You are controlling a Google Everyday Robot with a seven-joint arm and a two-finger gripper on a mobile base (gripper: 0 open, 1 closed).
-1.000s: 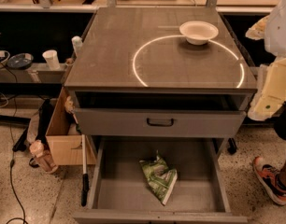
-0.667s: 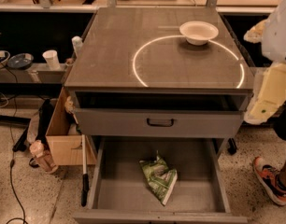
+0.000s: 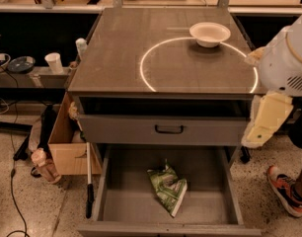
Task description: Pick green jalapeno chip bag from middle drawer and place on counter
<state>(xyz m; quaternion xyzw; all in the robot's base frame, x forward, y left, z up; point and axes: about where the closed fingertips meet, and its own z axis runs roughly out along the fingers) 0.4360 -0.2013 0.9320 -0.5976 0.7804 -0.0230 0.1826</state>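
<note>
The green jalapeno chip bag [image 3: 167, 187] lies crumpled on the floor of the open middle drawer [image 3: 116, 191], near its centre and slightly toward the front. The counter [image 3: 121, 48] is the dark tabletop above, marked with a thin white circle. My arm enters at the right edge. My gripper [image 3: 262, 122] hangs as a cream-coloured end beside the cabinet's right side, level with the closed drawer front. It is well above and to the right of the bag and holds nothing that shows.
A white bowl [image 3: 209, 34] sits on the counter's far right, on the circle line. The closed drawer front with a black loop handle [image 3: 169, 129] is above the open drawer. A cardboard box [image 3: 67, 142] and a stick [image 3: 88, 181] stand left. A person's shoe [image 3: 284, 191] is at right.
My arm has shifted slightly left and lower along the cabinet's right side. The bag, drawer and bowl have not moved.
</note>
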